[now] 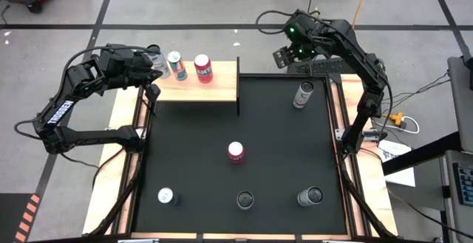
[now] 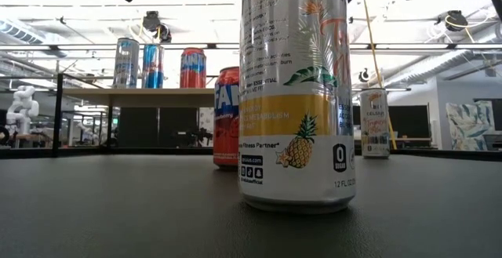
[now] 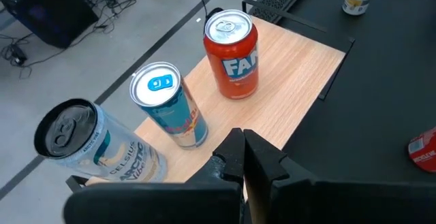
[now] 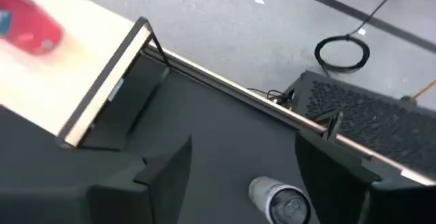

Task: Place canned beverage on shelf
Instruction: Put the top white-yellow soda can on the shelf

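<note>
- Nearest the low camera, on the matte black mat (image 1: pixel 281 162) covering the desk, stands a tall slim pineapple-print can (image 2: pixel 296 93), smooth silver metal with a yellow band, upright with its long axis vertical.
- Beside it along the near edge, seen from above, a white-topped can (image 1: pixel 165 196) and a dark-topped can (image 1: pixel 310 196) also stand on end.
- Mid-mat stands a red can (image 1: pixel 236 152), a short cylinder with a pale lid, upright.
- Farther back on the right side stands a slim pale can (image 1: pixel 303 94), upright; the right pincer (image 4: pixel 242 166) hangs above and just behind it, apart from it, its two dark fingers spread wide with nothing between them.
- At the far left corner sits the shelf (image 1: pixel 222 80), a flat rectangular board of pale grained wood on a thin black frame, raised above the mat.
- On the shelf three cans stand in a row, all upright: a red can marked "FA" (image 3: pixel 231 54), a blue-and-pink can (image 3: pixel 169 105) and a silver Celsius can (image 3: pixel 92 146) at the outer end.
- Just beside that row, the left pincer (image 3: pixel 244 166) hovers over the shelf's edge, fingers pressed together and gripping nothing.
</note>
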`<action>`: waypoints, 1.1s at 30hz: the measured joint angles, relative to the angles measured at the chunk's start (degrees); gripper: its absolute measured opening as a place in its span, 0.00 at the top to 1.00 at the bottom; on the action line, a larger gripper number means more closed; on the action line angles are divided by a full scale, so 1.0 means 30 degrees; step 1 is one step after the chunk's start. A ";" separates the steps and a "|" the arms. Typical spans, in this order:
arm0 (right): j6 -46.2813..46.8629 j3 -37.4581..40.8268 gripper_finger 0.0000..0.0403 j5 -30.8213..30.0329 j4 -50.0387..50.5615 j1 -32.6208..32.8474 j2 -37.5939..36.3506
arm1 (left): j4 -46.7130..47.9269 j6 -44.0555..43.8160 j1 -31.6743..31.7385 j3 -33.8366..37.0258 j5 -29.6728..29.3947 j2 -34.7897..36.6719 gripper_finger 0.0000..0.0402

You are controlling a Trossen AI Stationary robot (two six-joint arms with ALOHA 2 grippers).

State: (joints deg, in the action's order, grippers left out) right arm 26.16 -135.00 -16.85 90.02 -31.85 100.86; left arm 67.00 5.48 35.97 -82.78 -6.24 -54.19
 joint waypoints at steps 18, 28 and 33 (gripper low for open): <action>-0.0506 1.1053 0.40 0.0051 0.0016 -0.1287 -0.3183 | 0.0000 0.0335 0.0004 0.0000 0.0000 -0.0007 1.00; 0.0564 1.7976 0.40 0.1637 -0.4103 -0.3014 -0.7697 | -0.0015 0.0291 0.0007 0.0000 0.0000 -0.0007 1.00; 0.0557 1.9564 0.40 0.1685 -0.5796 -0.3539 -0.8123 | -0.0025 0.0291 0.0000 0.0000 0.0000 -0.0022 1.00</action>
State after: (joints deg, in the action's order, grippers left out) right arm 27.83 -76.31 -11.79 72.64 -42.47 76.49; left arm 66.93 6.35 35.97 -82.78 -6.24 -54.26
